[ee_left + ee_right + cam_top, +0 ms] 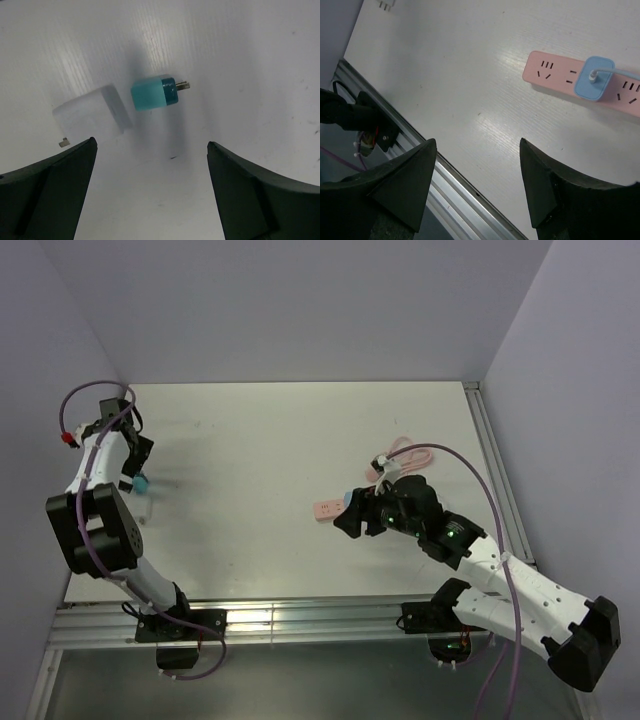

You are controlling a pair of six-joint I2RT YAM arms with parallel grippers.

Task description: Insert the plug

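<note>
A small white block (90,112) lies on the white tabletop (280,440), with a tiny metal piece (63,143) just beside it. Well apart, a pink power strip (555,75) lies flat. A light-blue adapter (593,78) is plugged into it, with a white cable (620,74) attached.

Left fingers (45,195), right fingers (400,195) wide apart
</note>
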